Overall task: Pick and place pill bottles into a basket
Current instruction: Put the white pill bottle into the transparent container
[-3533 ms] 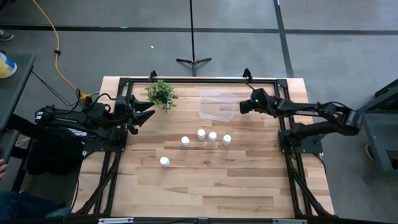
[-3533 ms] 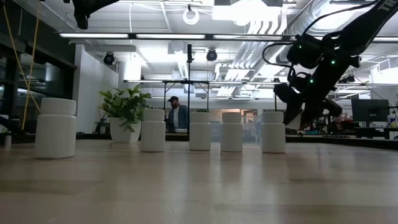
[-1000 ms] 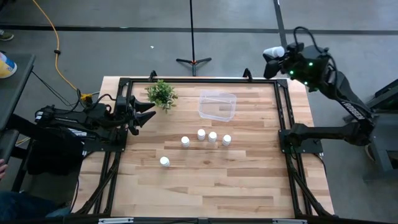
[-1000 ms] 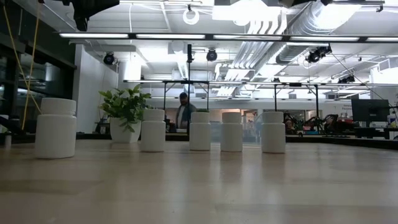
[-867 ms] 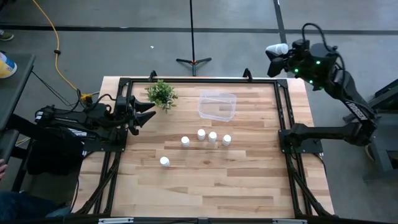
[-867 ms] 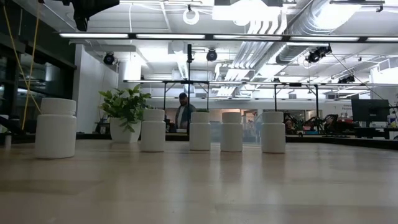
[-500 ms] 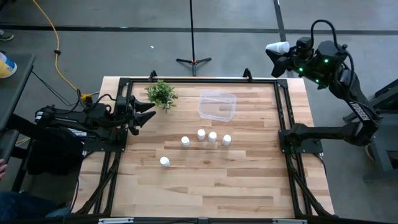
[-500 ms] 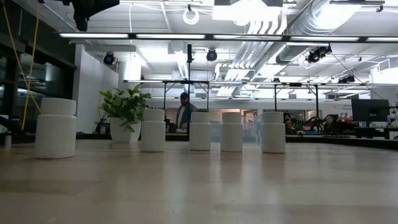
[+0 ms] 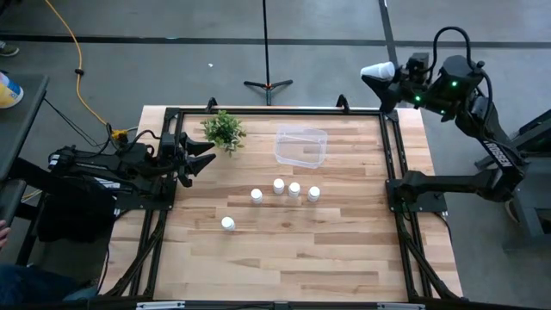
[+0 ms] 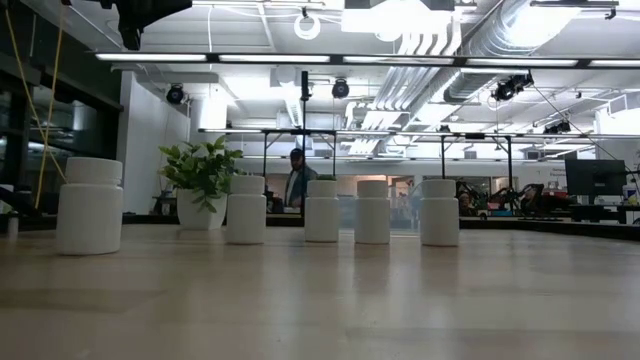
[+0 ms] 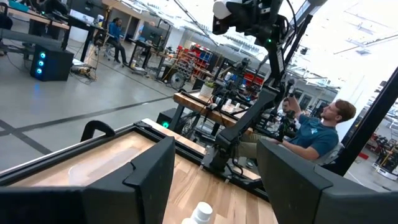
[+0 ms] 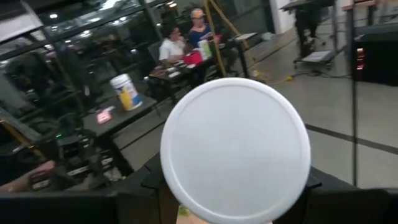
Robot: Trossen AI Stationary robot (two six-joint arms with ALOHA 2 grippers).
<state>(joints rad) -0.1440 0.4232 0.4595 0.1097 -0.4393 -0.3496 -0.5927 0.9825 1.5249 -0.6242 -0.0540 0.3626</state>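
Observation:
Several white pill bottles [image 9: 294, 189] stand on their bases mid-table, with one more [image 9: 227, 224] nearer the front; the low view shows them in a row [image 10: 322, 210]. The clear basket [image 9: 300, 145] sits on the table behind them. My right gripper [image 9: 389, 71] is high above the table's far right corner, shut on another pill bottle [image 9: 376, 71], whose round end fills the right wrist view [image 12: 235, 149]. My left gripper [image 9: 209, 154] waits at the table's left side, open, with nothing between its fingers [image 11: 143, 180]. My right gripper pinches the pill bottle between its two fingers, which lie level along the bottle's sides [image 12: 173, 177] and point toward the table's left. The bottle lies level, high above the table. One flat round end faces the wrist camera; cap or base, I cannot tell.
A small green potted plant [image 9: 223, 130] stands at the table's far left, beside the left gripper. A dark frame rail [image 9: 275, 110] runs around the table. A tripod stand [image 9: 267, 84] is on the floor beyond the far edge. A person [image 11: 317, 134] sits beyond the right side.
My right gripper has risen a long way and swung about at the wrist, carrying the pill bottle. The arm's hand has shifted toward the table's right, and the bottle now points toward the table's left. The grip has stayed shut.

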